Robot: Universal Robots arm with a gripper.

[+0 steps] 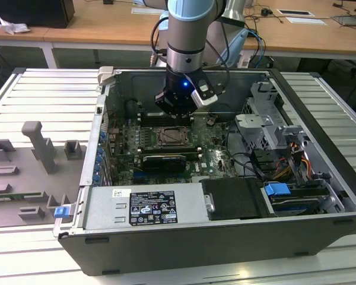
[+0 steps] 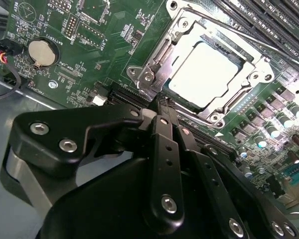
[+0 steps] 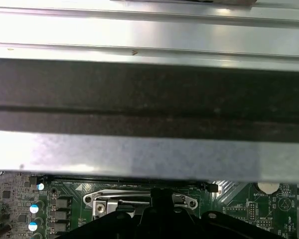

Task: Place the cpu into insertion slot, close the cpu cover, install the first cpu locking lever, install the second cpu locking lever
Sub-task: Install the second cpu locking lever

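The cpu [image 2: 209,72] shows its pale metal top and lies flat inside the insertion slot [image 1: 172,138] on the green board. The silvery cpu cover [image 2: 159,55] lies down around it as a frame. A thin locking lever [image 2: 229,30] runs along one side of the socket. My gripper [image 2: 162,104] is shut with nothing between its fingers, and its tips hover close to a corner of the socket frame. In the exterior view the gripper [image 1: 177,113] hangs inside the open computer case, just behind the socket. In the first wrist view the gripper [image 3: 159,201] sits over the socket frame [image 3: 102,201].
A long black card [image 1: 163,161] lies just in front of the socket. Memory slots [image 2: 269,15] run beside it and a coin battery [image 2: 42,53] sits on the board. The case wall [image 3: 149,99] stands close. A drive cage [image 1: 267,124] and cables are at the exterior view's right, grey fixtures [image 1: 41,148] at its left.
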